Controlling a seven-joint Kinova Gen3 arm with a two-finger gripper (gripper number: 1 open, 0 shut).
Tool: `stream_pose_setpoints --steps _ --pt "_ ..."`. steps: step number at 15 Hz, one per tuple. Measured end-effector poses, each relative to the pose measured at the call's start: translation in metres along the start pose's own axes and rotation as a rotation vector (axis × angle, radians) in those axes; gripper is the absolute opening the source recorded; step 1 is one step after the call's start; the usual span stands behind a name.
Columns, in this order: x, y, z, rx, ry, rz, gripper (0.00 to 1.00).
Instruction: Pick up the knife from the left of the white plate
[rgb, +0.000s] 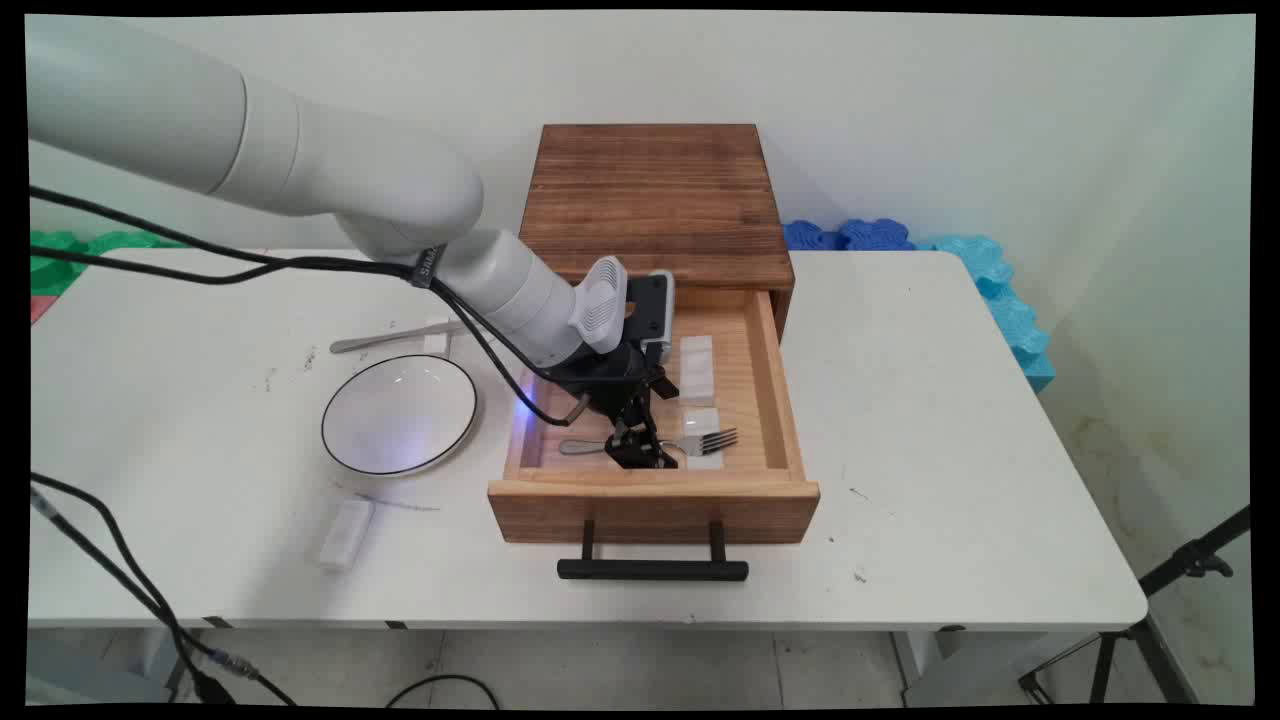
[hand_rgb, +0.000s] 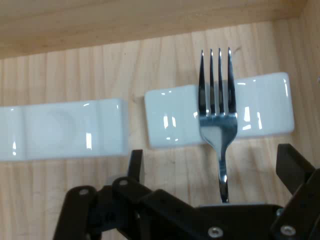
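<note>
Steel fork (hand_rgb: 219, 131) flat in open wooden drawer (rgb: 775, 400), tines on white rest (hand_rgb: 265, 110).

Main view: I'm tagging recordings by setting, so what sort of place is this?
Probably a robot lab staged as a kitchen: bare white table, black tripod, and an open wooden drawer holding a silver fork.

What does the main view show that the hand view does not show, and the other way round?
Only the main view shows the white bowl, the utensil behind it, the white block near the table's front edge, the wooden cabinet and the drawer's black handle.

Only the hand view shows the fork's four tines lying across one rest, and the two fingers standing apart on either side of the fork's neck.

Both show the open drawer, the fork, the two white rests and the gripper.
</note>
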Motion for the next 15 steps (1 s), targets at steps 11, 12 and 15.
stream_pose_setpoints --steps 11,12,15 --pt "0.003 -0.005 -0.006 0.015 0.014 0.015 1.00" --pt "0.004 -0.005 -0.008 0.016 0.017 0.015 1.00" --pt "0.009 -0.007 -0.016 0.018 0.029 0.016 1.00"
